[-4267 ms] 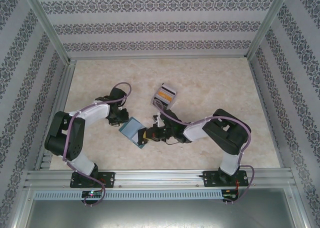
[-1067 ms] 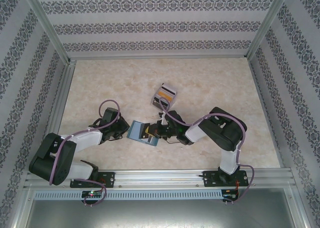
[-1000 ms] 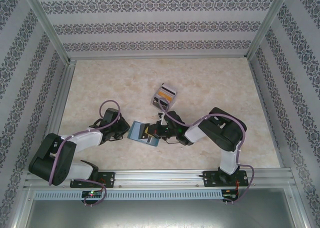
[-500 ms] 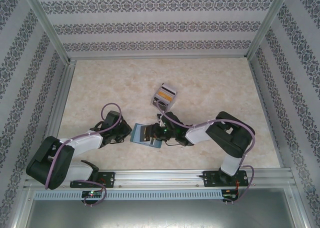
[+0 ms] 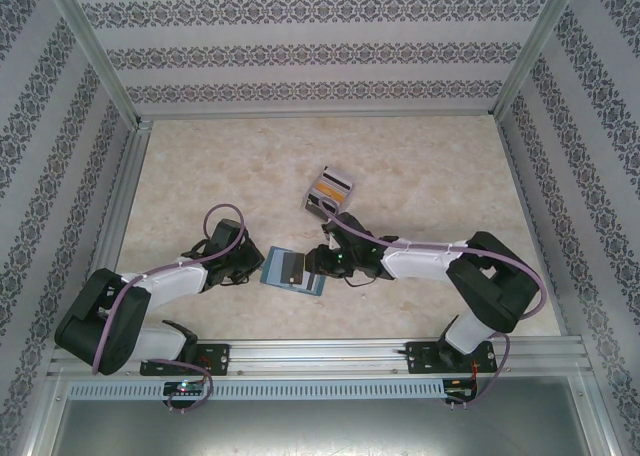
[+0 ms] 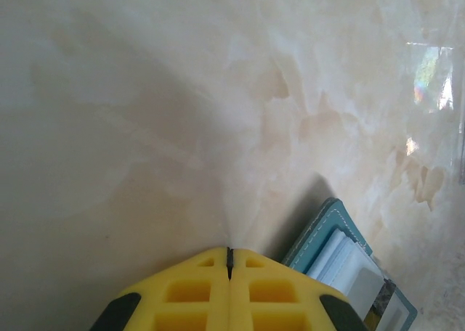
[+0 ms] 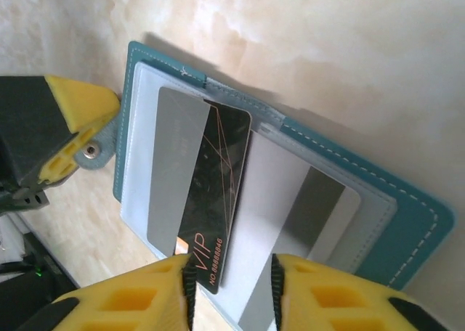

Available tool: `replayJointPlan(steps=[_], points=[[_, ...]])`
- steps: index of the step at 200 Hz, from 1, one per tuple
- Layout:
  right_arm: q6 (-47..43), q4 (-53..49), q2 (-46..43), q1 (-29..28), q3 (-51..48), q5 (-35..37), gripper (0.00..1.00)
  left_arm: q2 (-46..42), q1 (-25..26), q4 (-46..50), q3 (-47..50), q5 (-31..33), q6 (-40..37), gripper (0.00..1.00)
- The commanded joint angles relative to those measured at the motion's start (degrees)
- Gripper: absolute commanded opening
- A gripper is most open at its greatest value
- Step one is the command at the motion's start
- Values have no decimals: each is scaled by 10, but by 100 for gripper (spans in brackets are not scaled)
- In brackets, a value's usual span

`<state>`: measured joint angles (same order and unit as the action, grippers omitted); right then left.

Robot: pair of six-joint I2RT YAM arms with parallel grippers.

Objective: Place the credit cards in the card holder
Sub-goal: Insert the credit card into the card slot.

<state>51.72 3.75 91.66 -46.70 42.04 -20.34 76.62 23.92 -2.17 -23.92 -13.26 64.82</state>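
Observation:
The teal card holder (image 5: 312,284) lies open and flat on the table between my two grippers. A dark card (image 7: 216,173) marked VIP rests on its pale pocket pages, with a grey-white card (image 7: 320,209) tucked in a pocket beside it. My right gripper (image 7: 231,291) is open at the dark card's near end, its fingers (image 7: 145,302) astride that end and apart from it. My left gripper (image 6: 229,251) is shut at the holder's left edge (image 6: 336,226), and its yellow finger (image 7: 76,106) sits by the snap tab (image 7: 91,151).
A clear grey-edged box (image 5: 330,190) of upright cards stands just behind the right gripper (image 5: 320,261). Aluminium frame rails (image 5: 120,196) border the marble table, with patterned walls beyond. The left gripper (image 5: 248,266) lies low on the table, left of the holder.
The right gripper has drawn back to the right, still over the holder, leaving the dark card lying on the pages. The holder, earlier tilted, now lies flat. The left arm moved a short way and came lower.

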Motion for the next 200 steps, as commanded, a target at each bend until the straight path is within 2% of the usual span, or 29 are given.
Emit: replayJointPlan(steps=[1, 16, 200], points=[[-55, -61, 7, -5, 41, 9, 20, 36, 18, 81, 21, -33, -5, 0], [-63, -69, 20, -8, 53, 9, 14, 34, 18, 87, 19, -31, -6, 0], [-88, -102, 127, -32, 142, 0, 13, 25, 18, 84, 29, -31, -7, 0]])
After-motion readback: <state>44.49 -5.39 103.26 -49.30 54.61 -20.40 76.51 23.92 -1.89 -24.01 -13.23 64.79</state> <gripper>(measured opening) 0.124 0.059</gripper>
